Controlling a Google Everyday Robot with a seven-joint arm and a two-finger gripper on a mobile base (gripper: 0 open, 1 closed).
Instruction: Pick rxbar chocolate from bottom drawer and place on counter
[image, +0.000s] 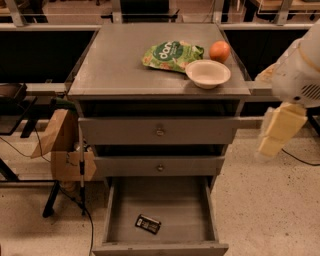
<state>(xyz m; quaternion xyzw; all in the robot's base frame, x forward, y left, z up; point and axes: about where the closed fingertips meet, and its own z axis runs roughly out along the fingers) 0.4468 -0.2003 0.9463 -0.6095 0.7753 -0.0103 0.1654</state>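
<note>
Grey metal counter (115, 65) forms the top of a three-drawer cabinet. On its right half lie a green snack bag (171, 55), an orange fruit (219, 50) just to the right of the bag, and a pale bowl (208, 73) near the front right edge, in front of both. Bowl and bag are touching or very nearly so; the view does not settle which.

The two upper drawers (160, 131) are closed, each with a round knob at centre. The bottom drawer (111, 212) is pulled out toward the camera. The rxbar chocolate (148, 223) lies flat on the drawer floor, near the front and a little left of centre, turned at an angle and clear of every wall.

The gripper (280, 131) hangs in the air to the right of the cabinet, level with the top drawer front and well apart from the bar. It shows as a pale yellowish form beneath the white arm housing (300, 70). Whether it is open or closed cannot be told.

A brown cardboard piece (57, 135) stands against the cabinet's left side.
</note>
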